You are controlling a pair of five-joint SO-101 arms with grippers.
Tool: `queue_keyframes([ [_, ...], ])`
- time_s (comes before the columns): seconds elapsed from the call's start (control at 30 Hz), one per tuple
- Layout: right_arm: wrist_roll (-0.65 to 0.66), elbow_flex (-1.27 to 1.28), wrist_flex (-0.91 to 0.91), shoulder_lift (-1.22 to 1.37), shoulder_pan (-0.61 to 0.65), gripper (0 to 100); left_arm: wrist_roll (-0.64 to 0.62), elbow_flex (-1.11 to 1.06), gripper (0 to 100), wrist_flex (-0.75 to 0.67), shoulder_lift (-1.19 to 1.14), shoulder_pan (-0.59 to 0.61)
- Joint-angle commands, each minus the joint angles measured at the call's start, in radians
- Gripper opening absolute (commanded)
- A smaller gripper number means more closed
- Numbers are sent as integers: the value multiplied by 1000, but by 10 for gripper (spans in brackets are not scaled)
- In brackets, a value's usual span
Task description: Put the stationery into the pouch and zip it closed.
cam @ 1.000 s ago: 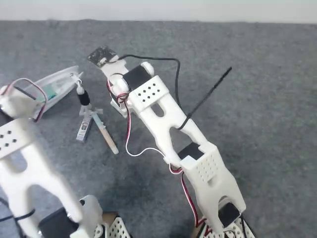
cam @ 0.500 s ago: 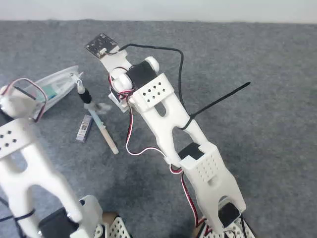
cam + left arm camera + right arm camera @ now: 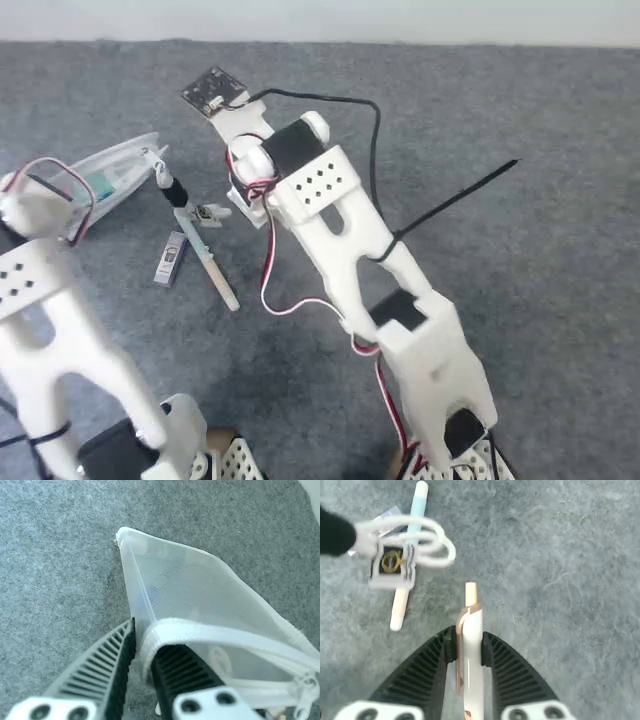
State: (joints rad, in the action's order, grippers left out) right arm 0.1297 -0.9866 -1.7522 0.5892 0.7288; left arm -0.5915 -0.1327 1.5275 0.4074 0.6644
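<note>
A clear mesh pouch [image 3: 115,172] lies at the left with its mouth open, and my left gripper [image 3: 142,636] is shut on its white zipper rim [image 3: 210,632]. Something green and white shows inside the pouch. My right gripper [image 3: 469,632] is shut on a white pen [image 3: 470,625] with a copper clip, which lies lengthwise between the jaws. In the high view that gripper [image 3: 212,212] hangs just right of a blue-and-cream pen [image 3: 208,262] lying on the carpet. A small flat case [image 3: 170,258] rests next to that pen.
Grey carpet [image 3: 520,120] covers the table, with free room to the right and at the back. A black cable tie [image 3: 460,195] sticks out of the right arm. A blurred white loop [image 3: 410,535] with a small grey piece hangs across the right wrist view.
My right gripper has risen from the pens on the carpet and shifted a little right, with the white pen in it. The left arm and pouch have not moved.
</note>
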Motion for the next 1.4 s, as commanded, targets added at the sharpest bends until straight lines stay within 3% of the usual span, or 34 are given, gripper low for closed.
queue_keyframes([
  [0.0, -9, 78, -44, -176, 19, 7, -14, 64, 10, 0, 6, -5],
  [0.93, -12, 336, -36, -648, 28, 7, -14, 64, 10, 0, 6, -8],
  [1.2, -15, 336, -33, -782, 165, 7, -14, 64, 10, 0, 6, -8],
  [1.37, -15, 336, 62, -805, 197, 7, -14, 64, 10, 0, 5, -8],
])
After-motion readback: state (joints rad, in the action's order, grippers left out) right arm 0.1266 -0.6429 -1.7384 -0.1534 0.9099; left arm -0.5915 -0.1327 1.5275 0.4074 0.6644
